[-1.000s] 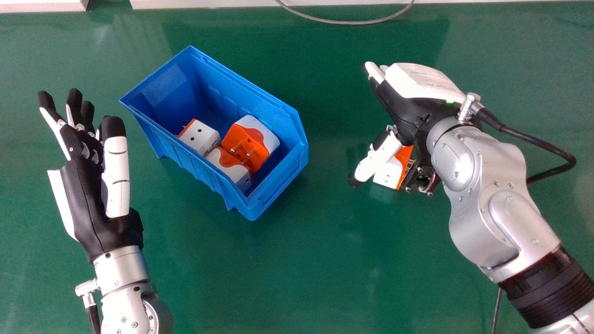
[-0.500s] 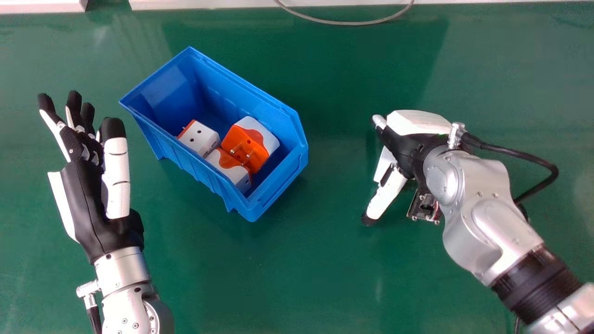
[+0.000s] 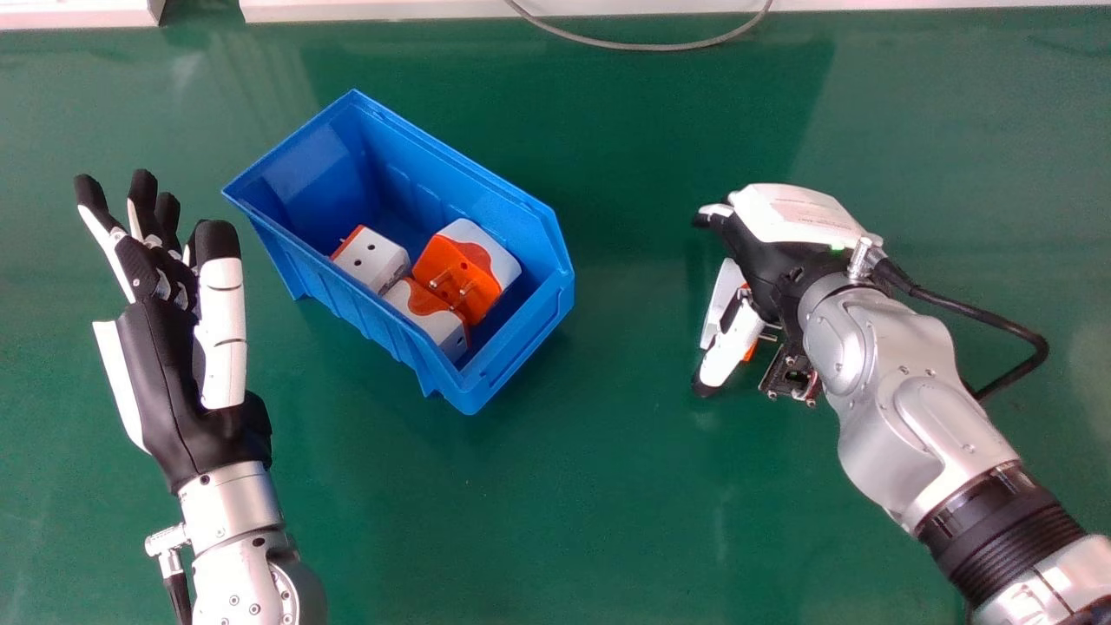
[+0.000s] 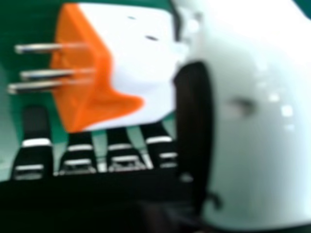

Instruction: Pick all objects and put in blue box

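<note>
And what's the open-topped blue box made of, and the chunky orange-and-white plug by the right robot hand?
The box looks like hard, slightly shiny plastic: its walls are ribbed, with pale patches of light. The plug seems to be plastic too, with smooth faces, though how glossy I can't tell. Its straight pins are probably metal, because they gleam silver.

White-and-orange adapter partly hidden by right hand, thumb blurred, left forearm cut off
</note>
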